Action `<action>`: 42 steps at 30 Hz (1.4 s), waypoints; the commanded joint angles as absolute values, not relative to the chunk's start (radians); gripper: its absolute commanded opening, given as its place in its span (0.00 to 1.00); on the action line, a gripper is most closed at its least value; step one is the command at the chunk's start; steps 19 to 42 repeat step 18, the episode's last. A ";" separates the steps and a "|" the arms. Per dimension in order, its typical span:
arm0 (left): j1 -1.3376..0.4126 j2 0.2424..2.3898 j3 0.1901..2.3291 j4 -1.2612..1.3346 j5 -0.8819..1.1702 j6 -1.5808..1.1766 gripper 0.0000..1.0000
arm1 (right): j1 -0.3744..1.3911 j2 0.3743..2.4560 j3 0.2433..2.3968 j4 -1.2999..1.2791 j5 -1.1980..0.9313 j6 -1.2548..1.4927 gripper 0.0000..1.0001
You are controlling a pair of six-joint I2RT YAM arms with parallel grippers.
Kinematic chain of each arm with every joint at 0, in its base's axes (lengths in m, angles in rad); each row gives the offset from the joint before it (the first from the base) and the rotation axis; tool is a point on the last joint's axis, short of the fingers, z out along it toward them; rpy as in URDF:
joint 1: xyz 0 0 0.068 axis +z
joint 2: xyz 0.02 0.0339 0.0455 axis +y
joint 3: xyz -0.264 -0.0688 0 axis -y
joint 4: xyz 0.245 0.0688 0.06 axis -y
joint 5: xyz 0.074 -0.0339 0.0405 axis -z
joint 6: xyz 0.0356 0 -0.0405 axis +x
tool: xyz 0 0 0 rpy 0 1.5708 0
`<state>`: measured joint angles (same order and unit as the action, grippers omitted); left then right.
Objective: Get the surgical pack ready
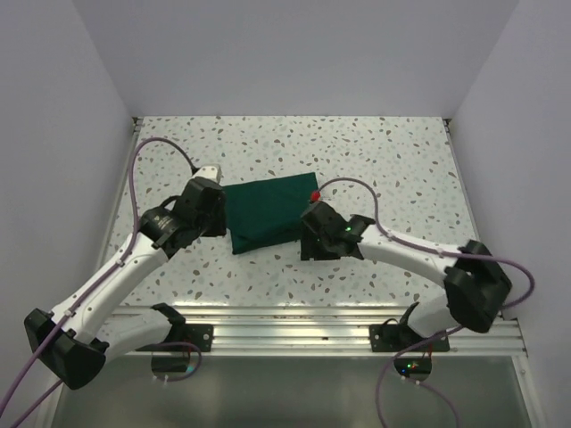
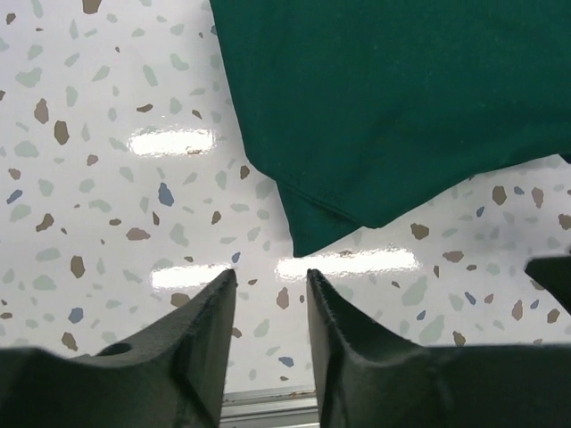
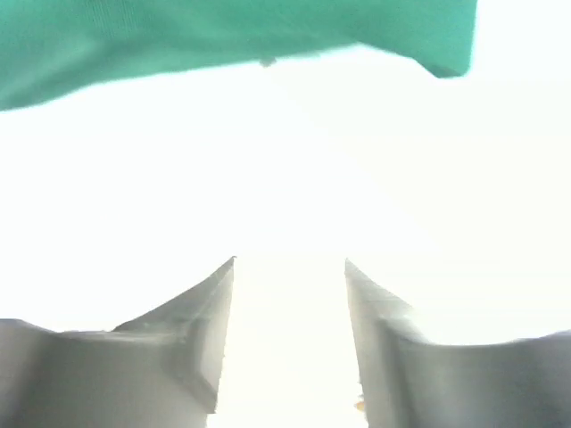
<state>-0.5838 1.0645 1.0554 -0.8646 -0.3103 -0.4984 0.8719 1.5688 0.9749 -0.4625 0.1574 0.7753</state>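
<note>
The surgical pack (image 1: 268, 214) lies as a compact folded bundle of dark green fabric in the middle of the speckled table (image 1: 384, 160). My left gripper (image 1: 217, 230) hovers at the pack's near-left corner. In the left wrist view the jaws stand open (image 2: 270, 275) over bare table, a short way from the green corner (image 2: 393, 107). My right gripper (image 1: 310, 245) is at the pack's near-right corner. Its wrist view is washed out white, with open jaws (image 3: 290, 261) holding nothing and the green edge (image 3: 178, 36) ahead of them.
An aluminium rail (image 1: 294, 325) runs along the near edge of the table, also visible below the left fingers (image 2: 268, 401). White walls close in the table on three sides. Purple cables loop off both arms.
</note>
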 commanded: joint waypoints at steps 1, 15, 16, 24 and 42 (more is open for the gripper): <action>-0.568 1.035 1.005 -0.792 -0.314 -0.573 0.44 | 0.810 1.358 0.931 -0.664 0.169 0.727 0.61; -0.558 0.884 0.684 -0.559 -0.423 -0.799 0.92 | 0.565 1.238 0.710 -0.468 0.151 0.500 0.99; -0.560 0.871 0.667 -0.542 -0.428 -0.813 0.93 | 0.542 1.200 0.671 -0.415 0.128 0.502 0.99; -0.558 0.810 0.602 -0.474 -0.437 -0.847 0.95 | 0.511 1.163 0.643 -0.352 0.107 0.485 0.99; -0.558 0.810 0.602 -0.474 -0.437 -0.847 0.95 | 0.511 1.163 0.643 -0.352 0.107 0.485 0.99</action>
